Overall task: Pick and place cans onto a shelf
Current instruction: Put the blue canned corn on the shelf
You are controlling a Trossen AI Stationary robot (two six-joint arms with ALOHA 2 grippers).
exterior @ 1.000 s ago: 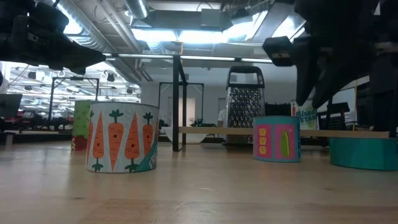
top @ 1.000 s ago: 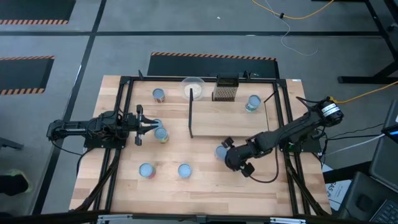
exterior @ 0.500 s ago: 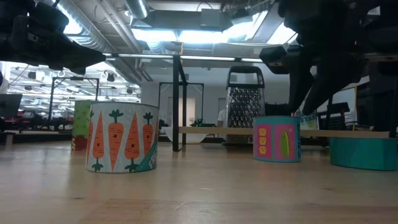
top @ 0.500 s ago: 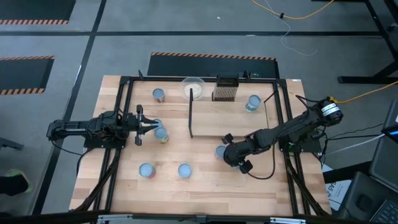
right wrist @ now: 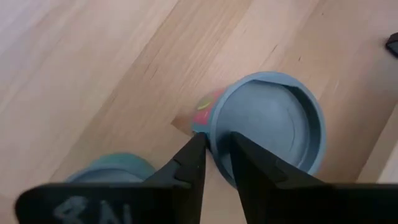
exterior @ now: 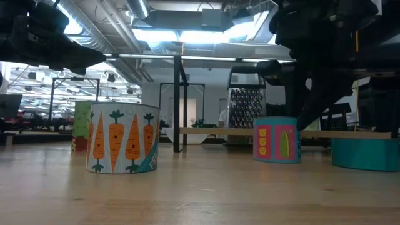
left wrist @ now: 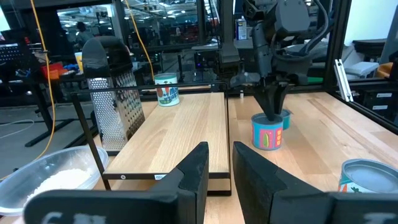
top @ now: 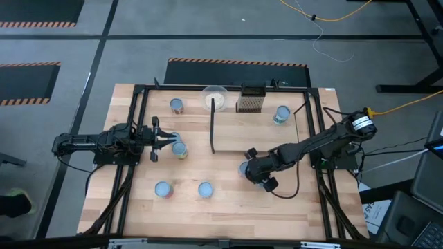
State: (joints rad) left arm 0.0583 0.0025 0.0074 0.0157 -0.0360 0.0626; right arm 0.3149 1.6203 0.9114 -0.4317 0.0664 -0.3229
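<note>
A: From above, the right claw [top: 250, 168] is sitting over a can [top: 244, 168] just off the shelf's [top: 256, 131] near edge, on the table [top: 221, 204]. Another can [top: 281, 115] is already standing on the shelf. The left claw [top: 168, 140] is waiting by 2 cans [top: 179, 149] on the left side.

B: And low down?

A: The pink and yellow can [exterior: 277, 139] is standing upright with the right arm coming down onto it. A carrot can [exterior: 122, 138] is sitting closer to the camera.

B: Left wrist?

A: Its own fingers [left wrist: 193, 171] are standing slightly apart, gripping nothing. Grater [left wrist: 114, 93] and bowl [left wrist: 43, 177] are off to one side.

B: Right wrist?

A: The fingers [right wrist: 194, 157] are straddling the can's rim [right wrist: 214, 134], 1 outside, 1 inside the top. Whether they're actually clamped on it, I can't tell.
</note>
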